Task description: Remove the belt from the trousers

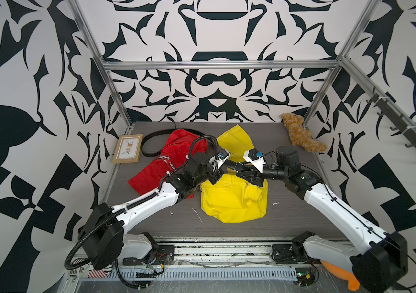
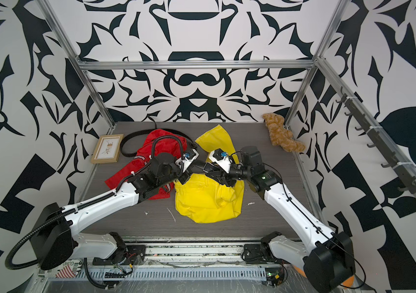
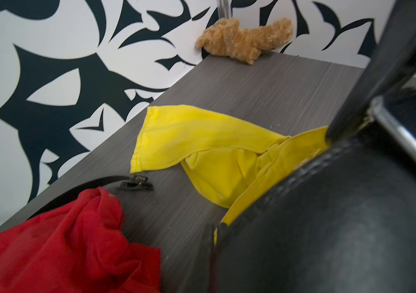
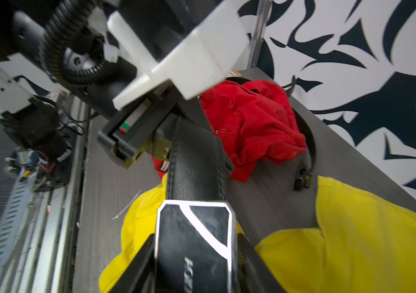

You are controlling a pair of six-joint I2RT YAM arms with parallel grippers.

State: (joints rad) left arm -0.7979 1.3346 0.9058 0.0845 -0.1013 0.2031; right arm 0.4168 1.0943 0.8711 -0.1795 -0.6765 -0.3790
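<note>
Far to the left of the yellow trousers (image 1: 229, 200), against the wall, a picture frame (image 1: 127, 149) lies flat, out of your way. Just beside them on the left are the red trousers (image 1: 156, 175), crumpled, with a woven black belt (image 1: 148, 142) looped around their far side. You cannot tell whether it runs through any loop.

Above the yellow trousers' waist your left gripper (image 4: 166, 144) is clamped tight on the strap of the leather belt (image 4: 194, 162) — the thing you are after. The strap runs straight, lifted off the cloth, to its plate buckle (image 4: 194, 243). That buckle sits between the jaws of your right gripper (image 4: 195, 258), which stand as wide as the buckle; whether they pinch it or only flank it does not show. Two holds on one strap probably serve to draw it lengthwise along the waistband, though you cannot see whether its tail is still threaded.

To the right of the yellow trousers, well apart in the far corner, a plush toy (image 1: 301, 137) lies idle. No box, bin or tray stands on the table (image 1: 151, 223) — nothing here holds anything.
</note>
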